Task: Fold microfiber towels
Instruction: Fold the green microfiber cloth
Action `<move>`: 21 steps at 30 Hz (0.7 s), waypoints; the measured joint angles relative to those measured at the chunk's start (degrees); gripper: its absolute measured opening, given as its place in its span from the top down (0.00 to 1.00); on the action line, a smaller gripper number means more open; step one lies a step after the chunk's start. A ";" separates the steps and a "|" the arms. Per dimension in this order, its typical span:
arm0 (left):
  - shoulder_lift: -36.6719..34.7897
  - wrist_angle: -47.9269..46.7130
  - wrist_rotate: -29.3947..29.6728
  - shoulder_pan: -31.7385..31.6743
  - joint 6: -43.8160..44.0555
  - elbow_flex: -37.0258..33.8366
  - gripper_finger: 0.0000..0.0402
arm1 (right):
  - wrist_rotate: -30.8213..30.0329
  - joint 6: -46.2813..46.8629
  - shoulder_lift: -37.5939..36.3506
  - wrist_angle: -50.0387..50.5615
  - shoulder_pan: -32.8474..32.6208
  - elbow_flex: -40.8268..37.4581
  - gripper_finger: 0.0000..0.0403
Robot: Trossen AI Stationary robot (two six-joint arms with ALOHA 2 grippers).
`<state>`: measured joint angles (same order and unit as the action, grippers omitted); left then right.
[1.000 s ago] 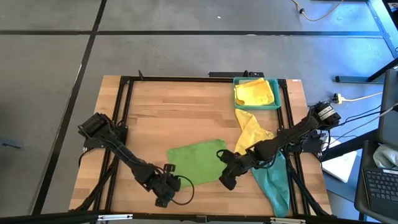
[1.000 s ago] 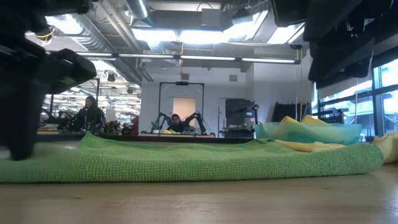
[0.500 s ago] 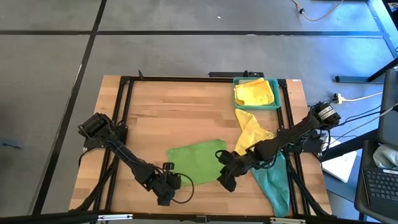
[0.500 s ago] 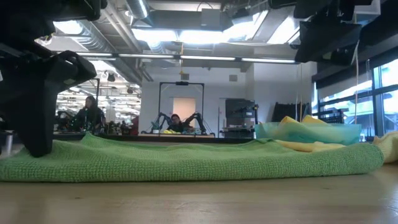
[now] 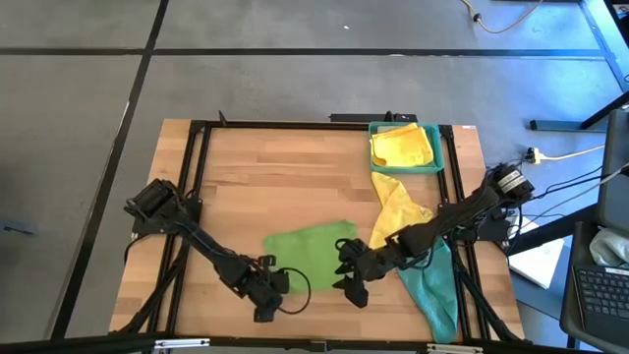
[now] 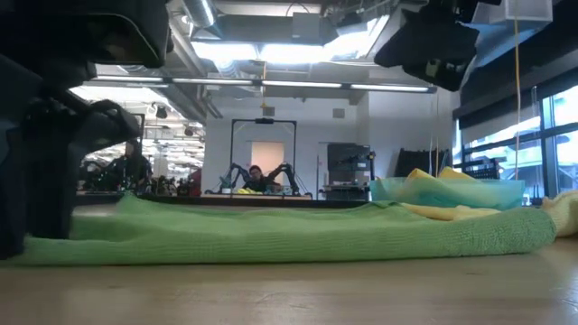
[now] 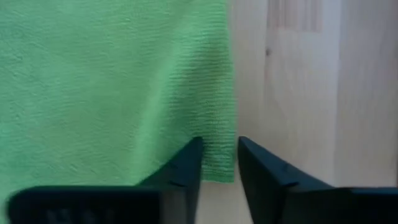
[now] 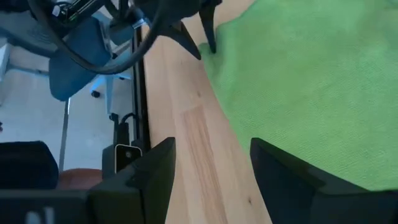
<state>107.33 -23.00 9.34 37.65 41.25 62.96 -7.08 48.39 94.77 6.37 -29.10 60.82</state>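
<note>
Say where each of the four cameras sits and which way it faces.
High: overhead, straight down; both arms, green towel, tray.
Low: tabletop height, level across the towel into the room.
Left wrist: behind the left hand, at the towel's corner.
Right wrist: behind the right hand, over its edge.
All share the towel.

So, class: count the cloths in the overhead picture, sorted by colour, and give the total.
Yellow cloth: 2, one in the tray, one beside it on the table
Bright green cloth: 1
Teal cloth: 1
Total: 4 cloths
</note>
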 joint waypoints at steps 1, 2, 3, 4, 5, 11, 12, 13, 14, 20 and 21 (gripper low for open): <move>0.00 0.06 -0.33 -0.06 0.62 0.00 0.82 | 0.02 -0.22 0.15 0.02 0.00 0.00 0.48; 0.00 0.04 -1.31 -0.39 1.19 0.00 0.87 | 0.02 -0.28 0.17 0.21 0.00 -0.01 0.48; -0.13 0.02 -2.48 -0.64 1.92 0.00 0.92 | 0.02 -0.58 0.17 -0.04 0.00 -0.02 0.48; -0.28 -0.12 -3.62 -0.83 2.19 0.00 0.96 | 0.01 -0.84 0.17 -0.54 0.00 0.00 0.48; -0.42 -0.06 -4.84 -1.20 2.65 0.00 0.98 | 0.01 -1.19 0.17 -1.03 0.00 0.00 0.48; -3.30 0.12 -5.63 -4.20 8.65 0.04 1.00 | -0.17 -8.42 0.17 -3.64 -0.26 0.00 0.48; -3.88 0.23 -5.25 -5.01 9.60 0.04 0.99 | -0.50 -9.52 0.17 -3.40 -0.33 0.00 0.48; -4.46 0.59 -5.02 -5.89 10.31 0.04 0.99 | -0.66 -10.10 0.17 -3.48 -0.37 -0.01 0.48; -5.05 1.30 -4.96 -6.83 10.91 0.04 1.00 | -0.69 -10.77 0.17 -3.61 -0.37 0.00 0.48; -7.66 7.91 -9.09 -12.69 12.34 0.07 1.00 | -0.87 -11.31 0.69 -5.87 -0.33 -0.02 0.48; -7.94 8.82 -10.36 -13.57 12.33 0.07 1.00 | -0.87 -11.35 0.88 -7.23 -0.33 0.00 0.48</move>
<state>99.39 -14.18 -1.02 24.07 53.58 63.02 -7.95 37.04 95.65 -0.86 -29.43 60.82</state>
